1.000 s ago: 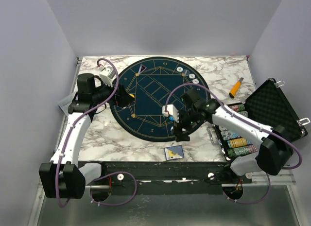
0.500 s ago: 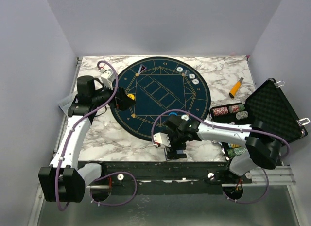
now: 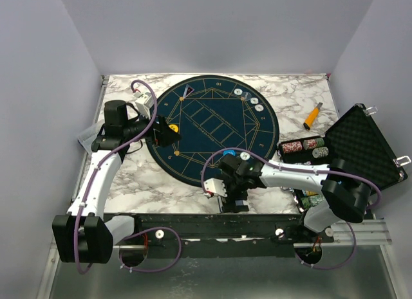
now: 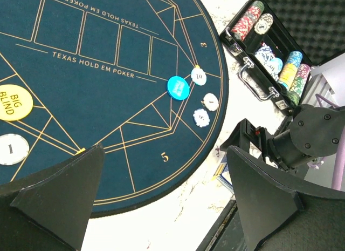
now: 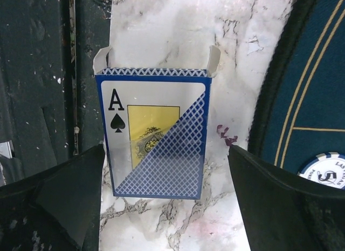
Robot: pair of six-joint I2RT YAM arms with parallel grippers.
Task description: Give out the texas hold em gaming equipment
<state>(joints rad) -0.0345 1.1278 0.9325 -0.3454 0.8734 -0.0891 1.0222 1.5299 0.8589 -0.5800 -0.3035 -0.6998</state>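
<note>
**Straddling the card box, nothing gripped yet**

From above: shows the right claw (image 3: pixel 233 197) down low at the near edge of the marble surface (image 3: pixel 129 177), just off the rim of the round blue mat (image 3: pixel 206 128) and hiding nearly all of what lies under it. Finds the left claw (image 3: pixel 166 133) hanging over the mat's left side, carrying nothing. Picks out three whitish chips (image 3: pixel 256 101) on the mat's far right rim. Places more chips in the open black case (image 3: pixel 364 148) at the right, and an orange-handled tool (image 3: pixel 313 116) lying well apart on the marble.

From the left wrist: looks across the mat past fingers (image 4: pixel 59 191) spread wide with nothing between them. Takes in a yellow button disc (image 4: pixel 13 102) marked as the big blind and a blue disc (image 4: pixel 178 87) with small chips just beside it, set out at the mat's numbered seats.

From the right wrist: reveals the card box (image 5: pixel 156 137) flat on the marble, ace-of-spades panel up, end flaps open. Sets one spread finger on either side of it, neither touching. Probably lines up so as to close across the box's long sides and lift it for dealing. Risks crushing the thin card walls if squeezed hard.
</note>
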